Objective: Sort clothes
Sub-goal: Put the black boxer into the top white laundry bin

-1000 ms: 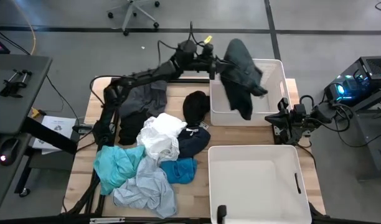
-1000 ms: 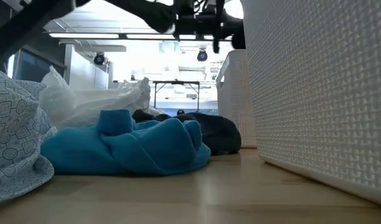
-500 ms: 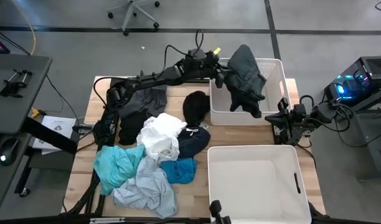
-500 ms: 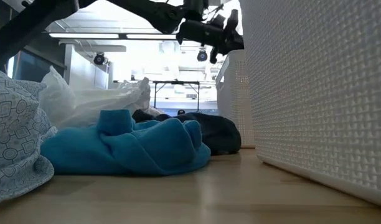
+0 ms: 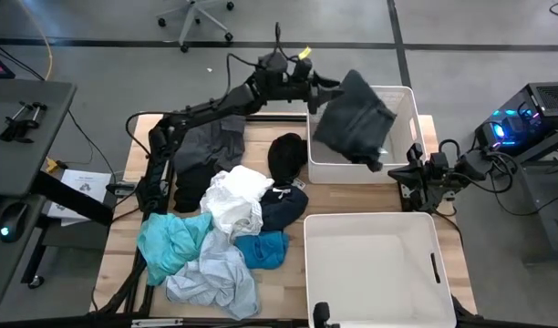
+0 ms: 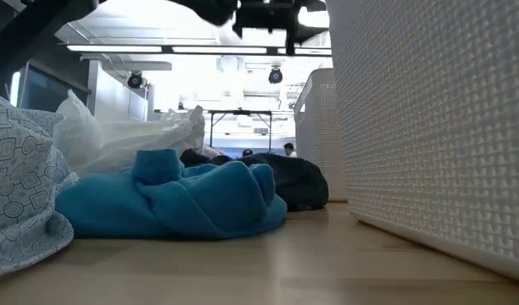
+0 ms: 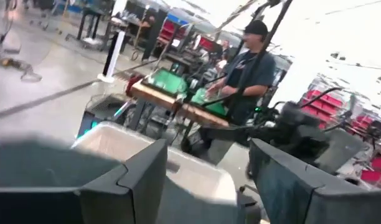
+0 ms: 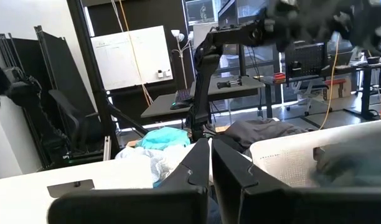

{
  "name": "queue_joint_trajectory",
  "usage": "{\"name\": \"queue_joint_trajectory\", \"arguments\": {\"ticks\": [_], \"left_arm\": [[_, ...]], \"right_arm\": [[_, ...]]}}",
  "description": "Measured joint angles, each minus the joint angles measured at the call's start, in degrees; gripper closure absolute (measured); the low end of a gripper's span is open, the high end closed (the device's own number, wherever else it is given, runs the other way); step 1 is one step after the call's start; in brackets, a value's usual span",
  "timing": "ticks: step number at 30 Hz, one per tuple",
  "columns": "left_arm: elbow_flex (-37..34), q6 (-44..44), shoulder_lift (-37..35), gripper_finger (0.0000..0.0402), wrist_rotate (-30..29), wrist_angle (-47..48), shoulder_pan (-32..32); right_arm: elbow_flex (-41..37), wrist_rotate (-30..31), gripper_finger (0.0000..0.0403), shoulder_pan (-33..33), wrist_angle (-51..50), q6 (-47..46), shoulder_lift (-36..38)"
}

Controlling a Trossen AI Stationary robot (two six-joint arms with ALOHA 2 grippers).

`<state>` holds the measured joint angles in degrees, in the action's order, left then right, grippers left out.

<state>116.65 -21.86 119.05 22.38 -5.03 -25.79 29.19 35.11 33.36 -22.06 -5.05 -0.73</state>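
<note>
My left gripper (image 5: 326, 87) reaches out level above the far bin's (image 5: 408, 98) far left corner. It stands open (image 7: 206, 162) with nothing between its fingers. Just beyond it, a dark grey garment (image 5: 356, 118) is spread out over that bin, free of the fingers. The other clothes lie in a heap on the table's left half: black (image 5: 286, 155), grey (image 5: 215, 144), white (image 5: 235, 196), navy (image 5: 284, 210), teal (image 5: 170, 239) and pale blue (image 5: 215, 278). My right gripper (image 5: 412, 171) waits shut (image 8: 210, 155) at the table's right edge.
A second white bin (image 5: 370, 264) stands at the near right, and its wall (image 6: 429, 127) fills the right of the low view. A teal garment (image 6: 183, 199) lies beside it. A person (image 7: 249, 68) stands in the room beyond the table.
My left gripper swung out over the far bin, then came back and rose. It has let go of the dark grey garment. The garment hung bunched below the gripper at the bin's far left corner; now it is spread wide over the bin, apart from the fingers.
</note>
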Motion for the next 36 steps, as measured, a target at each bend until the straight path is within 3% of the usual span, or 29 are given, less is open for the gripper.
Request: {"name": "queue_joint_trajectory", "arguments": {"ticks": [6, 13, 19, 22, 25, 29, 36], "left_arm": [[7.70, 6.21, -3.10, 0.0197, -0.68, 13.84, 0.92], [14.18, 9.92, -4.29, 0.0214, -1.28, 43.91, -0.79], [14.34, 16.19, -4.97, 0.0230, -7.59, 68.27, -2.65], [11.00, 21.13, -4.97, 0.0234, -10.94, 77.07, -3.19], [4.43, 22.56, -5.01, 0.0236, -11.12, 78.28, -3.18], [-6.87, 25.60, -5.31, 0.0236, -10.71, 71.58, -2.76], [-27.02, 38.51, -5.40, 0.0236, -9.06, 45.27, -0.46]], "right_arm": [[0.00, 0.02, 0.0398, 0.00, 0.00, 0.00, 0.00], [0.00, 0.01, 0.0398, 0.00, 0.00, -0.01, 0.00], [0.00, 0.00, 0.0398, 0.00, -0.01, -0.01, 0.00], [0.00, 0.00, 0.0398, 0.00, 0.02, -0.01, 0.00], [0.00, 0.02, 0.0398, 0.00, -0.02, -0.01, 0.00], [0.00, 0.01, 0.0398, 0.00, -0.03, -0.01, 0.00], [0.00, 0.02, 0.0398, 0.00, -0.04, -0.01, 0.00]]}}
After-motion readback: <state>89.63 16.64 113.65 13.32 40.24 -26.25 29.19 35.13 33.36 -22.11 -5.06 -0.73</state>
